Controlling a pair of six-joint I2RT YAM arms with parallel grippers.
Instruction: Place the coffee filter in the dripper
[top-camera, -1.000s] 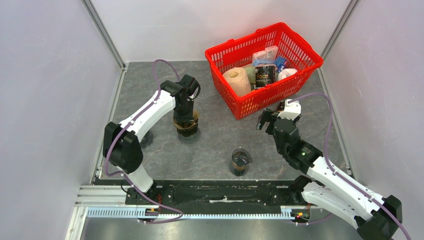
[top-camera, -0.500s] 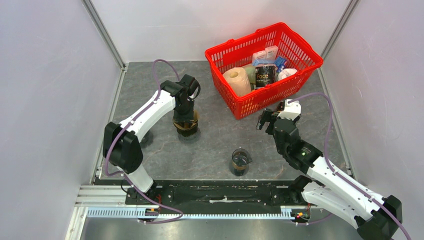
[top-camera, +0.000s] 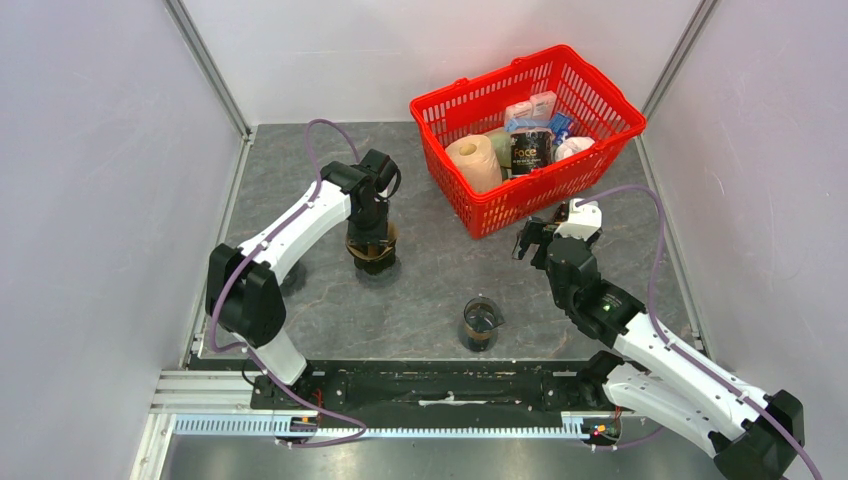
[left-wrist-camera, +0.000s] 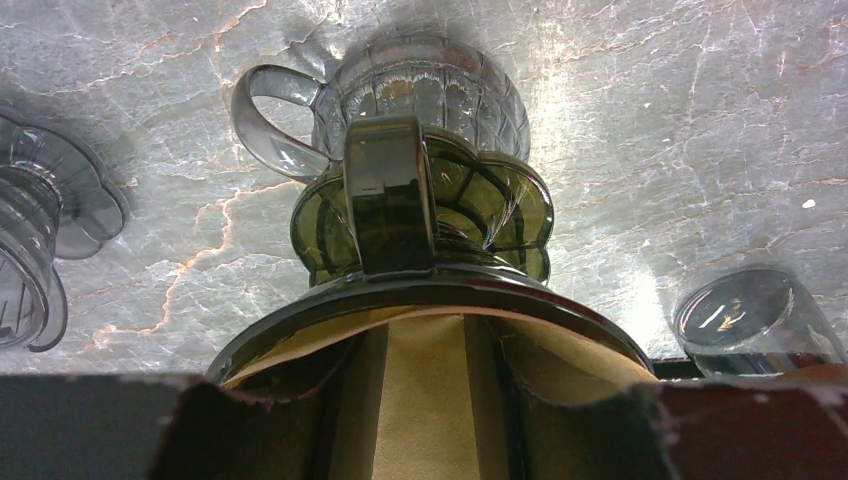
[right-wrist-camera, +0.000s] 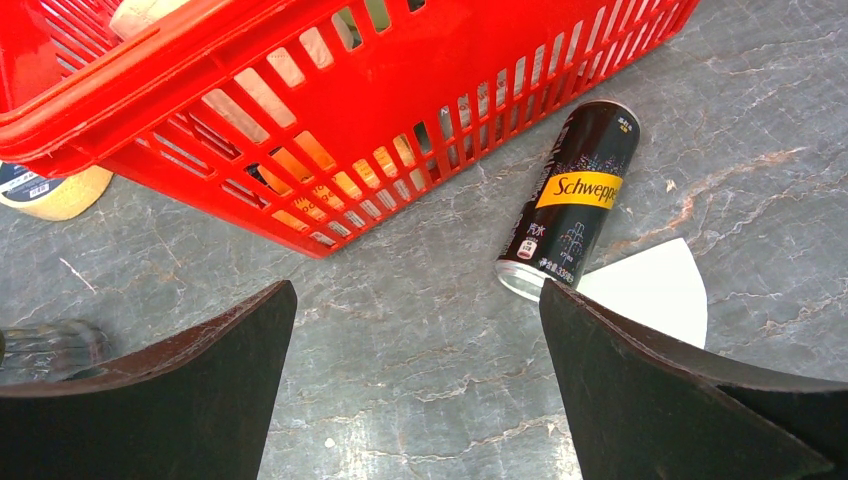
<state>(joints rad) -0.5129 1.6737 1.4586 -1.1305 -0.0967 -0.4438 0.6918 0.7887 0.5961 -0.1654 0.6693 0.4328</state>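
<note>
The dripper (top-camera: 373, 252) is dark green glass with a handle (left-wrist-camera: 388, 200) and stands on the table's left half. A brown paper coffee filter (left-wrist-camera: 430, 400) lies inside it, against the wall under the rim (left-wrist-camera: 430, 292). My left gripper (top-camera: 369, 238) points straight down into the dripper. In the left wrist view its gripper (left-wrist-camera: 425, 445) is open, with dark fingers (left-wrist-camera: 250, 430) apart on either side of a strip of filter. My right gripper (right-wrist-camera: 415, 400) is wide open over bare table, holding nothing, beside the basket in the top view (top-camera: 545, 230).
A red basket (top-camera: 610, 105) of groceries stands at the back right. A black Schweppes can (right-wrist-camera: 575, 205) and a white fan-shaped paper (right-wrist-camera: 650, 290) lie beside it. A glass jar (top-camera: 480, 325) stands near the front. Clear glassware (left-wrist-camera: 420, 95) sits under the dripper.
</note>
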